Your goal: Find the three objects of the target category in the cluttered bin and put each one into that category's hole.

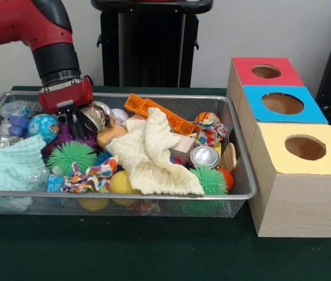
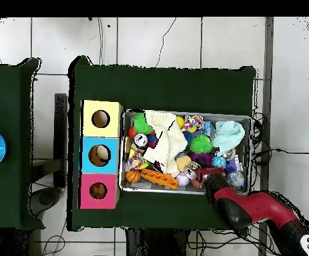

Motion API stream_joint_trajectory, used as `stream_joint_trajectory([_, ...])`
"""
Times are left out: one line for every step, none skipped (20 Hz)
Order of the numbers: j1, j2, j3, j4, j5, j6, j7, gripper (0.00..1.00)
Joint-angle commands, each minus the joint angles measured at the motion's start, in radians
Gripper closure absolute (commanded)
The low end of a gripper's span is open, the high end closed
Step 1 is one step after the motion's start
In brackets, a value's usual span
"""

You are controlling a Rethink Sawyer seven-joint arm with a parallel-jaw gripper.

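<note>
The wire mesh bin [image 1: 235, 117] is full of mixed clutter; it also shows in the overhead view [image 2: 251, 143]. My gripper [image 1: 75, 124] reaches down into its far left part, among a shiny metal piece and purple toys; in the overhead view [image 2: 198, 173] it is at the bin's bottom edge. A tan-orange soft toy [image 1: 109, 135] lies just right of it, partly under a cream cloth [image 1: 153, 155]. An orange, dark-striped round toy [image 1: 205, 117] sits at the far right corner behind a patterned cloth scrap. The red-panelled box's hole [image 1: 265, 71] is beyond the bin's right end.
The blue box [image 1: 282, 103] and the yellow box [image 1: 304, 147] stand in a row with the red one. In the bin lie green spiky balls [image 1: 71, 157], a mint cloth [image 1: 10, 164], an orange plastic piece [image 1: 159, 114] and a silver can [image 1: 204, 156].
</note>
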Motion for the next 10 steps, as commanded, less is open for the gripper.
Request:
stream_joint_trajectory([0.010,0.072,0.020,-0.196,-0.041,0.114,-0.224,1.00])
stream_joint_trajectory([0.002,0.086,0.028,-0.200,-0.035,0.122,-0.242,1.00])
stream_joint_trajectory([0.003,0.089,0.027,-0.202,-0.036,0.122,-0.242,1.00])
stream_joint_trajectory([0.010,0.088,0.022,-0.204,-0.044,0.112,-0.228,1.00])
stream_joint_trajectory([0.012,0.088,0.020,-0.204,-0.044,0.109,-0.222,1.00])
stream_joint_trajectory([0.025,0.075,0.009,-0.201,-0.052,0.096,-0.196,1.00])
stream_joint_trajectory([0.039,0.062,-0.003,-0.198,-0.060,0.082,-0.171,1.00])
stream_joint_trajectory([0.050,0.049,-0.011,-0.192,-0.059,0.074,-0.148,1.00])
stream_joint_trajectory([0.060,0.038,-0.018,-0.189,-0.058,0.070,-0.133,1.00])
stream_joint_trajectory([0.062,0.031,-0.016,-0.180,-0.046,0.071,-0.120,1.00])
